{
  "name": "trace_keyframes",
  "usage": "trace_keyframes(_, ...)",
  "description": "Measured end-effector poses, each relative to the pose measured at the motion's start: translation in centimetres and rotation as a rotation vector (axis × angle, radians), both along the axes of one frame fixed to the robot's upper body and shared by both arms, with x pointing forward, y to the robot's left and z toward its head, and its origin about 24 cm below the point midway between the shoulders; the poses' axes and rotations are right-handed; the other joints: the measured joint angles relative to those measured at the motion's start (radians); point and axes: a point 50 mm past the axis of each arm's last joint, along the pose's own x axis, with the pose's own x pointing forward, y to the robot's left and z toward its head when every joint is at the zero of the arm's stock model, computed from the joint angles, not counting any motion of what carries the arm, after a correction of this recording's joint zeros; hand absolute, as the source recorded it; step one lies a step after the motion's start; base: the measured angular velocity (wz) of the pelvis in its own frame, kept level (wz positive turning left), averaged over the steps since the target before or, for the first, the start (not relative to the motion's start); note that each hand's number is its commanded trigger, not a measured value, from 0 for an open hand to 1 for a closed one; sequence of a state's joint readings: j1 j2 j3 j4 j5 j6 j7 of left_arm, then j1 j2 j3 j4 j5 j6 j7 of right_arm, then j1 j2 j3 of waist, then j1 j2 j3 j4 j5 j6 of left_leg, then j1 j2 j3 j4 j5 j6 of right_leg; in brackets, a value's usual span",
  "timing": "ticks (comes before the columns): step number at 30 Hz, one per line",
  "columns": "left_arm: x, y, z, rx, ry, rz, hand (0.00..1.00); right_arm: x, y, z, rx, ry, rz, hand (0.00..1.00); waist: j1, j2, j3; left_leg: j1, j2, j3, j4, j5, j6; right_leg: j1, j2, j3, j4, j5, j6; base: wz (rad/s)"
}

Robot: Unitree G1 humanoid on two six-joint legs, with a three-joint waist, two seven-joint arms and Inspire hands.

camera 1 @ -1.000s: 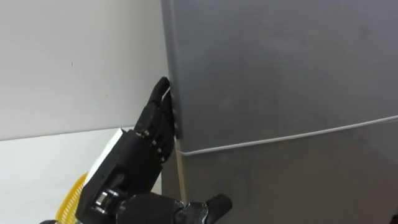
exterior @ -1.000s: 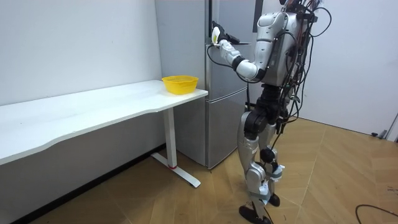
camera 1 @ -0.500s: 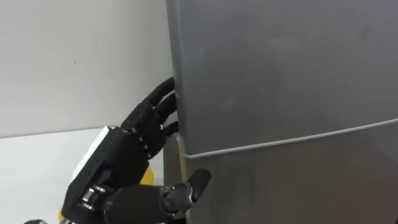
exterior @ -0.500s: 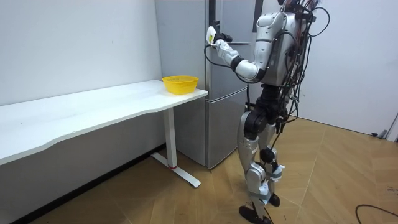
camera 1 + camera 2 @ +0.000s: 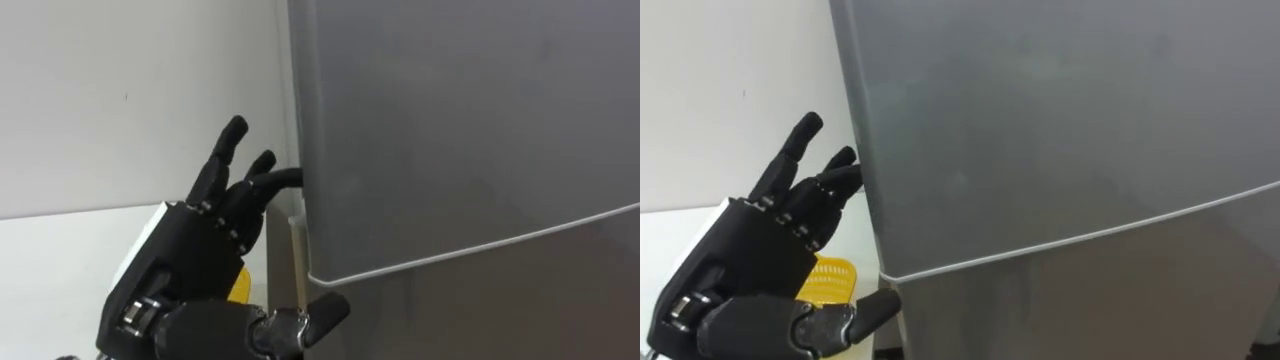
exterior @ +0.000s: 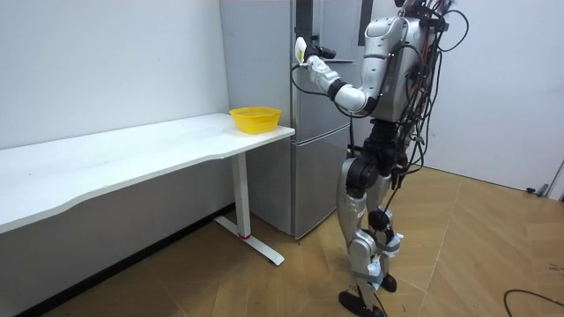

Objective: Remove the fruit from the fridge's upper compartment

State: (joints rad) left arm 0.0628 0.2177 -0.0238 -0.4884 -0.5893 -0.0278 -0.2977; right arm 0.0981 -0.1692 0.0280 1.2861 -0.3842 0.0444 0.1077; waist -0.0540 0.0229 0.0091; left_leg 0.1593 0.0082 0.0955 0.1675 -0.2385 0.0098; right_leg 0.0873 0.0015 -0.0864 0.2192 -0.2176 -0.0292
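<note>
I stand facing the tall grey fridge, beside the end of the white table. My left hand point(image 5: 190, 260) point(image 5: 750, 270) point(image 6: 304, 48) is at the left edge of the upper fridge door point(image 5: 460, 130) point(image 5: 1060, 120). One finger reaches behind that edge with its tip hidden, while the others stand straight and spread. The thumb point(image 5: 320, 310) lies at the seam above the lower door point(image 5: 480, 310). The upper door's edge stands slightly out from the fridge body. What is inside the fridge is hidden.
A yellow basket point(image 6: 256, 117) point(image 5: 825, 280) sits on the near end of the white table point(image 6: 132, 154), just left of the fridge and below my hand. White wall lies behind the table. Wooden floor is open behind me.
My left hand's fingers went from pressing flat on the door's edge to one slipping behind it. The upper door's edge has come out a little, and other fingers have spread upward.
</note>
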Motion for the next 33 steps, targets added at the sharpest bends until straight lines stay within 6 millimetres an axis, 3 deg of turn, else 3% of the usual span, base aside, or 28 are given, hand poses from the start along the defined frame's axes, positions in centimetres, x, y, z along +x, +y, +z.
trace_keyframes(12, -0.1, 0.0, -0.3, -0.047, 0.011, -0.068, 0.0, 0.0, -0.1, 0.0, 0.009, 0.007, 0.006, 0.0, -0.008, 0.001, -0.0016, -0.006, 0.0, 0.004, 0.003, 0.0, 0.0, -0.003, -0.002, -0.003, 0.001, 0.0, 0.001, 0.01)
trace_keyframes(18, -0.1, -0.2, -0.4, -0.082, 0.016, -0.101, 0.0, 0.0, -0.3, 0.1, 0.013, 0.014, 0.012, 0.0, -0.031, 0.004, -0.0035, -0.006, -0.002, 0.011, 0.011, 0.0, 0.0, -0.004, 0.0, 0.004, 0.002, 0.001, 0.002, -0.03)
trace_keyframes(24, -0.3, -1.7, 0.1, -0.063, -0.032, -0.225, 0.0, 0.0, -0.5, 0.2, 0.014, 0.016, 0.015, 0.0, -0.053, 0.007, -0.005, -0.004, -0.002, 0.019, 0.016, 0.0, 0.0, -0.004, -0.001, 0.009, 0.005, 0.002, 0.003, -0.04)
trace_keyframes(33, -1.0, -4.0, -0.1, -0.028, -0.05, -0.42, 0.0, 0.1, -0.9, 0.3, 0.005, 0.014, 0.017, 0.0, -0.081, 0.009, -0.0041, 0.011, 0.003, 0.066, 0.017, 0.0, 0.0, -0.013, 0.003, 0.054, 0.017, 0.002, 0.003, -0.14)
